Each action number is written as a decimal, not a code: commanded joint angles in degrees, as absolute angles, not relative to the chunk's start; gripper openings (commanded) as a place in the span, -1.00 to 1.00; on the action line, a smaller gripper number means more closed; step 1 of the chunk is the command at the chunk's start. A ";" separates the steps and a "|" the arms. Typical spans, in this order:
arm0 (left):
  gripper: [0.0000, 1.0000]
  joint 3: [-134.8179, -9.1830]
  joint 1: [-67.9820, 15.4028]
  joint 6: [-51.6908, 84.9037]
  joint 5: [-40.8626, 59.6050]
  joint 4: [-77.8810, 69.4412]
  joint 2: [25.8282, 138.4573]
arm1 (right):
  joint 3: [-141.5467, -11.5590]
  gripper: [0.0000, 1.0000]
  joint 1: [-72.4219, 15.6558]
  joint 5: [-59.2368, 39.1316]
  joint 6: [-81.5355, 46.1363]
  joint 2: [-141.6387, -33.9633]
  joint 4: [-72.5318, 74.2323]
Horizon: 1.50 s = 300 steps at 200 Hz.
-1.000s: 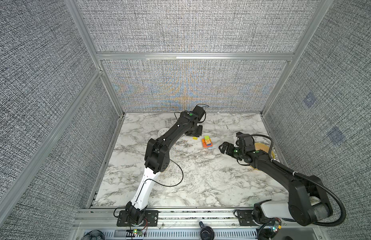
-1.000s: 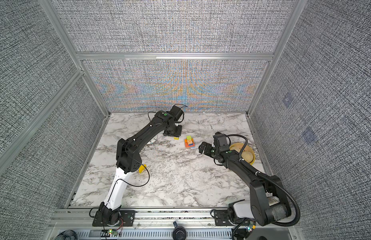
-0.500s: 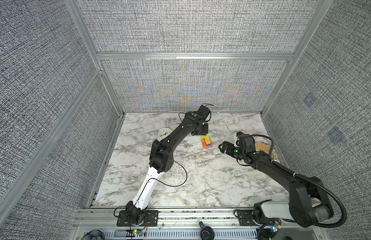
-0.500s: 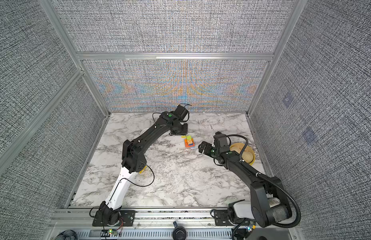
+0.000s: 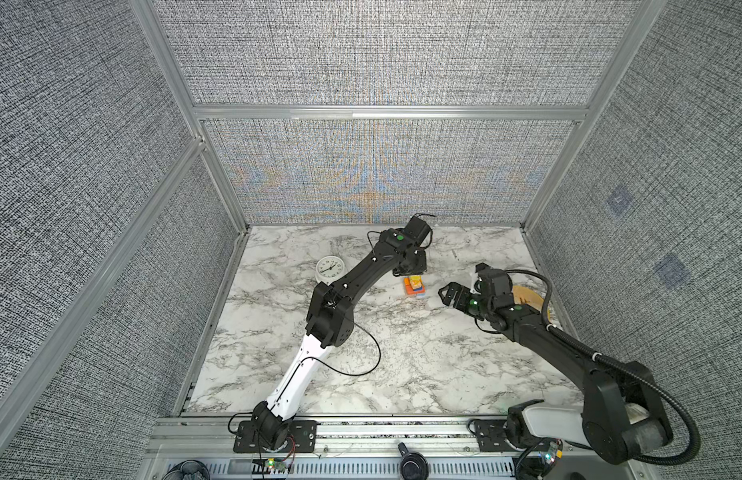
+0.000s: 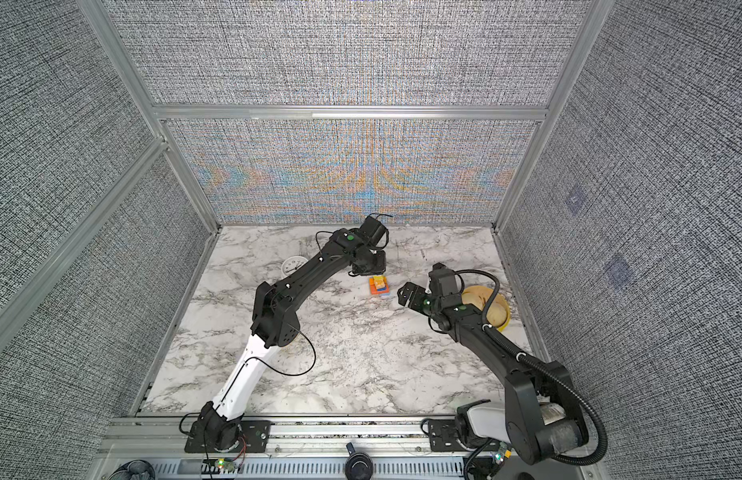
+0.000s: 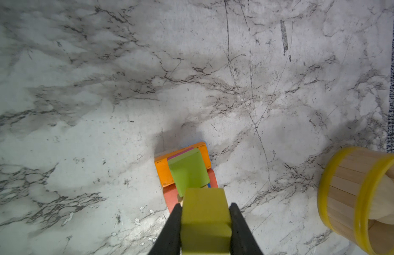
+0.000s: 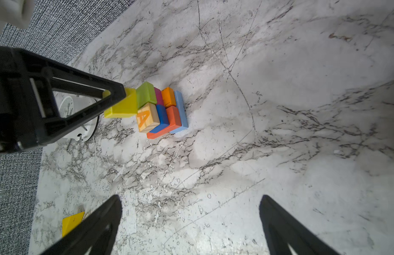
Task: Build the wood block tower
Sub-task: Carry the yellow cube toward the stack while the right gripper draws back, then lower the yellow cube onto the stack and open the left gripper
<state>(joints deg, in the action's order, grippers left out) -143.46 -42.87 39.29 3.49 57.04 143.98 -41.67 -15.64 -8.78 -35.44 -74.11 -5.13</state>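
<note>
The marble tabletop [image 5: 402,353] fills the lower middle of both top views. Right of centre, the right tool [image 5: 446,292] hangs wide open and empty. At centre, the left tool [image 7: 206,205] clamps a yellow-green block [image 7: 205,220] at the top of the tower [image 5: 415,286].

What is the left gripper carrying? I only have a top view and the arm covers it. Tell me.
Observer: The left gripper is shut on a yellow-green block.
Operator: Give me its position relative to the tower.
Observer: It hangs just above the tower, next to the green block on top. Whether they touch cannot be told.
Operator: Name any loose block I can't see.
Observer: A yellow wedge lies on the table, well apart from the tower.
</note>
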 commanded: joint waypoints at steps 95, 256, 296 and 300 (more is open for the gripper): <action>-0.49 -143.96 -42.80 40.30 2.61 55.81 145.20 | -41.43 0.98 -15.65 -8.79 -35.90 -74.07 -3.80; 0.01 -143.96 -42.90 40.08 3.07 55.37 145.18 | -41.46 0.98 -15.71 -9.05 -35.76 -74.65 -3.52; 0.12 -143.88 -42.87 39.88 2.99 55.46 144.82 | -41.42 0.98 -15.70 -8.89 -35.53 -74.45 -3.70; 0.12 -143.80 -42.97 39.90 2.94 55.46 144.77 | -41.50 0.98 -15.72 -8.93 -35.56 -74.44 -3.77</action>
<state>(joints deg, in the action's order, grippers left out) -143.46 -42.94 40.07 3.07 55.79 145.36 -41.58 -15.68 -8.99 -35.79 -74.59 -4.49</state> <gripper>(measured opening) 0.558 0.992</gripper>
